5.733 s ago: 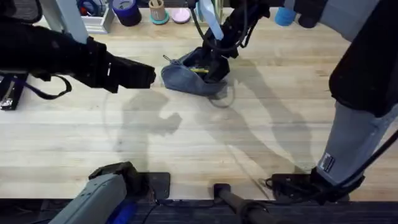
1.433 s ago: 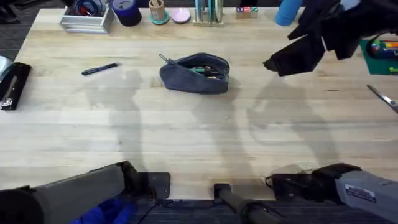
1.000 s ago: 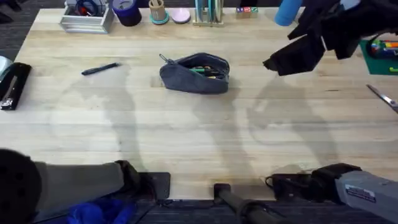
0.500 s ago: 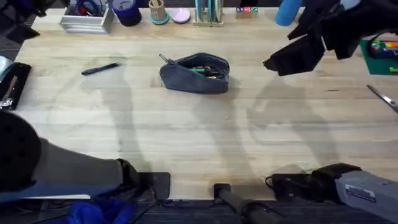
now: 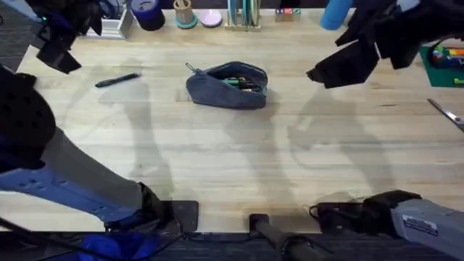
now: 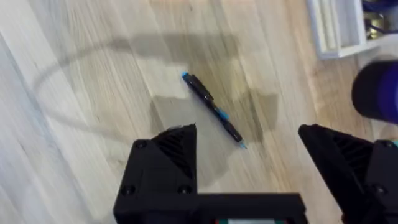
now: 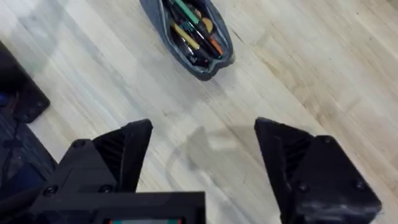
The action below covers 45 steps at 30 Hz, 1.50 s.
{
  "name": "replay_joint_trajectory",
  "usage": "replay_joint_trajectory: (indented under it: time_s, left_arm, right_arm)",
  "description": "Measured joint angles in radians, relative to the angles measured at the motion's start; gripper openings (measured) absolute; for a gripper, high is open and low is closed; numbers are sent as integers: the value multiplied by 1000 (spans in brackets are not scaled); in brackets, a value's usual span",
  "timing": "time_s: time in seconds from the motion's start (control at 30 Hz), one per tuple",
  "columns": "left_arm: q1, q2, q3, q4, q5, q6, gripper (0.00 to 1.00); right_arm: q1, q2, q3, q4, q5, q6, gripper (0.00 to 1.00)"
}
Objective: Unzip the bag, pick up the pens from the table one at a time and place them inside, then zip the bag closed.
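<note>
Bag sits on the bench at centre-far, zipper open, mouth facing up. Several pens already inside it: green, yellow and orange shafts visible from the right wrist view.

One dark pen lies flat on the bench well left of the bag, nothing touching it. In the left wrist view this pen shows a blue tip and lies on bare wood between and just beyond the two black fingers.

Left hand hangs at the far-left corner of the bench, near the loose pen but left of it. Its fingers are spread wide, released, grasping nothing.

Right hand hovers right of the bag, well apart from it. Fingers spread, released, nothing between them.

Surroundings along the far edge, left to right: a grey tray just beside the left hand, a dark blue round cup, a small wooden holder, a pink disc, an upright stand, a blue cylinder. Green mat at the far right. Silver scissors near the right edge. A black object at the left edge, partly behind the left arm.

Bench between the loose pen and the bag is bare wood.
</note>
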<state>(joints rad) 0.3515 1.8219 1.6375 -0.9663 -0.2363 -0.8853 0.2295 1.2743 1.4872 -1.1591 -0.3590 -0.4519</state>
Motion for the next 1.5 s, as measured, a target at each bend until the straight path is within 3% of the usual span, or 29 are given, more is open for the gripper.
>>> replay_joint_trajectory:
  time_s: [0.3,0.67,1.0,1.2,1.5]
  left_arm:
    - [0,62,0,-10,-1,-205,995]
    - [0,188,0,-13,0,-384,995]
    - [0,304,1,-5,6,-454,997]
    - [1,306,10,-6,8,-491,926]
    - [1,306,10,-13,8,-507,697]
  right_arm:
    - [0,0,0,0,0,0,997]
    - [0,0,0,0,0,0,998]
    - [0,0,0,0,0,0,997]
    - [0,0,0,0,0,0,998]
    - [0,0,0,0,0,0,998]
